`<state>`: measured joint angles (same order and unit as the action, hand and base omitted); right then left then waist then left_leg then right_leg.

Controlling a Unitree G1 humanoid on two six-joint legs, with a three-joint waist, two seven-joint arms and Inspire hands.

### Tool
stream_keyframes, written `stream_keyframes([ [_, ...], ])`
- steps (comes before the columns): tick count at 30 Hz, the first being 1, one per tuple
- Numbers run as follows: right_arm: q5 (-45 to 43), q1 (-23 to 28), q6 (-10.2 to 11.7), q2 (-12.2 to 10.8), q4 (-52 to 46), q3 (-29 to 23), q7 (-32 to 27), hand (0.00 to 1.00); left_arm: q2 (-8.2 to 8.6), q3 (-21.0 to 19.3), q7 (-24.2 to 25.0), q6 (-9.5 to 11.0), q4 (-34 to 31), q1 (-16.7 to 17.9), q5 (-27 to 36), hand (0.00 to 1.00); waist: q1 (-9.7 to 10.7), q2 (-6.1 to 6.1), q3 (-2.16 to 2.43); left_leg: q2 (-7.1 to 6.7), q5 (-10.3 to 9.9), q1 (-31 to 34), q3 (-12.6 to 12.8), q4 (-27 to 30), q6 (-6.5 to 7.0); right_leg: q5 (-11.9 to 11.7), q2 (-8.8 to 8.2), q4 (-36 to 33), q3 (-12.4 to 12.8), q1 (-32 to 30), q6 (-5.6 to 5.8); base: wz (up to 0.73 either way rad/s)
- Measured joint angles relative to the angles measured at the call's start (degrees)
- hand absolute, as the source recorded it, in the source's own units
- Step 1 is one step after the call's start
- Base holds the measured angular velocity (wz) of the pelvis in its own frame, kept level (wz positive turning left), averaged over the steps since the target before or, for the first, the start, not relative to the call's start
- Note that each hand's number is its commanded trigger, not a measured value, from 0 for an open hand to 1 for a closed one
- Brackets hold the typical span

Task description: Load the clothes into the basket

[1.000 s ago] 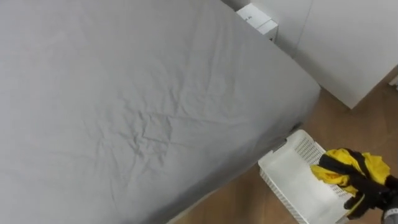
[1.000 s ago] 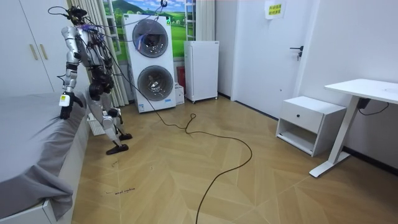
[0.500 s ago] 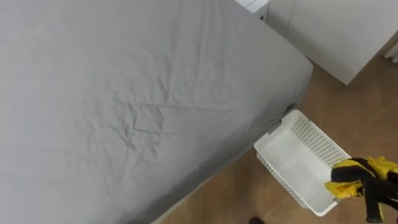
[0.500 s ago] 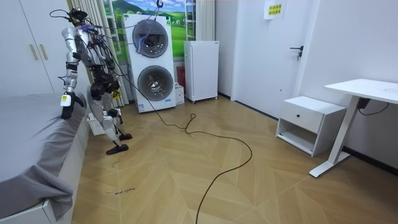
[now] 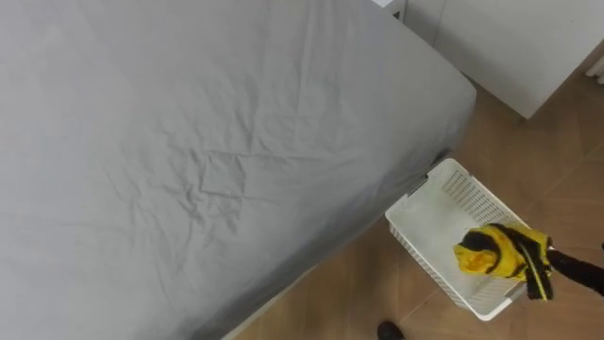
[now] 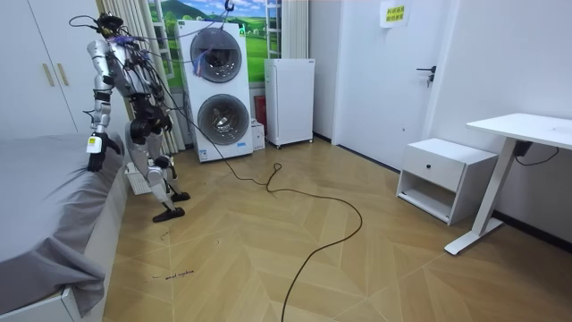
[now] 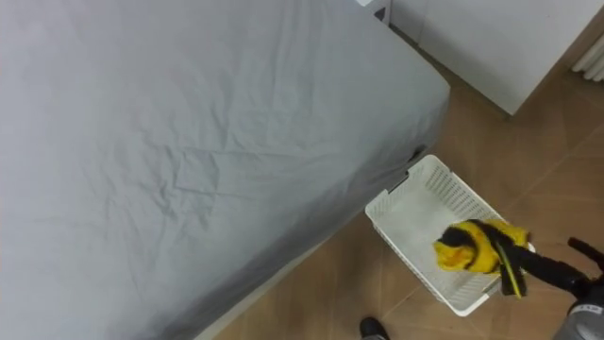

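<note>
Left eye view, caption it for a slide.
Right hand releases yellow garment over the white basket beside the grey bed.

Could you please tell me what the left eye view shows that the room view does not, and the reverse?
Left eye view: a close look down at the right hand releasing a yellow-and-black garment over the white basket. Room view: the whole robot standing at the far end of the grey bed, with stacked washing machines, a white nightstand and a desk elsewhere in the room. Shared: the bed and the wooden floor.
</note>
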<state>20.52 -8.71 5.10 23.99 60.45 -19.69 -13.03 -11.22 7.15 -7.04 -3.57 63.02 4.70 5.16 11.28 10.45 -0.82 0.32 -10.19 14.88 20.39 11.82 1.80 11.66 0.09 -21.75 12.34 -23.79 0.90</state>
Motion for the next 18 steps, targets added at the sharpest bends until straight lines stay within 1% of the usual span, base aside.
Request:
stream_keyframes([
  [7,1.20,-0.14,0.00,-0.01,0.11,0.02,0.06,0.00,-0.14,0.13,0.02,0.04,-0.20,-0.43,1.35,0.00,-0.30,0.08,0.04,0.00,0.01,0.66,-0.20,0.00,-0.01,0.03,-0.11,-0.08,-0.36,-0.54,-0.04,0.02],
  [11,1.88,-0.36,-0.01,-0.01,0.39,0.59,0.06,0.00,-0.57,1.48,0.03,0.03,-0.21,-0.44,2.15,0.00,-0.39,0.10,0.05,0.01,0.03,0.86,-0.30,0.02,-0.02,0.05,-0.12,-0.24,-0.47,-0.85,-0.07,0.00],
  [13,1.89,-0.39,-0.01,-0.01,0.98,0.59,0.05,0.00,-0.79,2.06,0.03,0.03,-0.18,-0.43,2.14,0.00,-0.38,0.05,0.02,0.00,0.03,0.87,-0.31,0.02,-0.03,0.09,-0.12,-0.34,-0.49,-0.92,-0.13,0.00],
  [18,1.99,-0.36,-0.05,-0.01,1.75,0.58,-0.02,0.00,-0.94,2.06,0.03,0.03,-0.11,-0.48,2.13,0.00,-0.26,-0.17,-0.12,-0.03,0.04,1.36,-0.23,0.13,-0.04,0.39,-0.25,-0.96,-0.87,-1.49,-0.26,0.03],
])
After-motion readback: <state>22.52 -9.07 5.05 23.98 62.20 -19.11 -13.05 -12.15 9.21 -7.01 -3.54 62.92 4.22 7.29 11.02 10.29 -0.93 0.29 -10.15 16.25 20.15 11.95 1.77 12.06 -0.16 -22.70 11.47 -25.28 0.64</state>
